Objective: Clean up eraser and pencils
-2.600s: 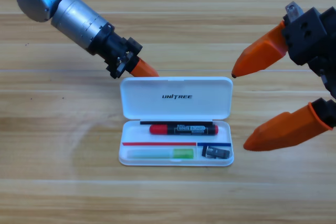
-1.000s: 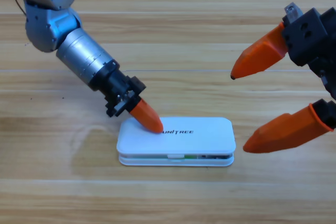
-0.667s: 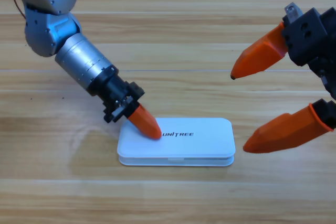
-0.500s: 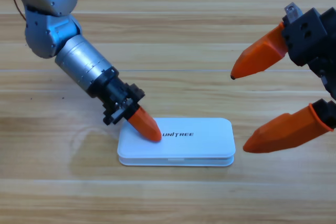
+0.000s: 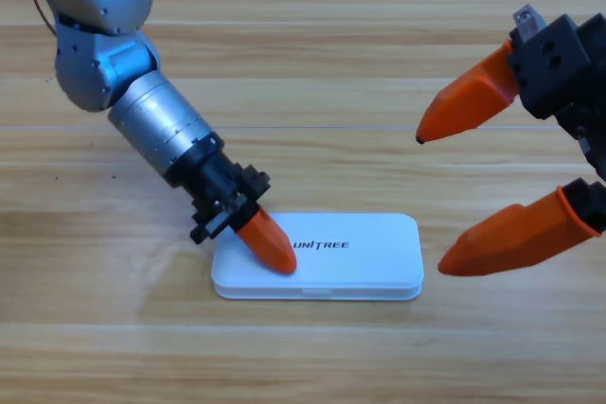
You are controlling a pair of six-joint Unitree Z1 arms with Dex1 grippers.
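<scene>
Now left gripper (image 5: pixel 281 259) on closed white case (image 5: pixel 360 257), right gripper (image 5: pixel 431 198) waiting.

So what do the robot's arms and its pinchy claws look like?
The left arm is a grey and shiny silver metal tube with a black wrist. The left gripper and the right gripper have pointed orange jaws shaped like carrots. A thin cable shows at the left arm's top.

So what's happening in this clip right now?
The left gripper is pressing its orange fingers down on the left part of the lid of the white Unitree case, which lies shut on the wooden table. No eraser or pencils are in sight. The right gripper waits at the right edge, fingers spread wide, clear of the case.
</scene>
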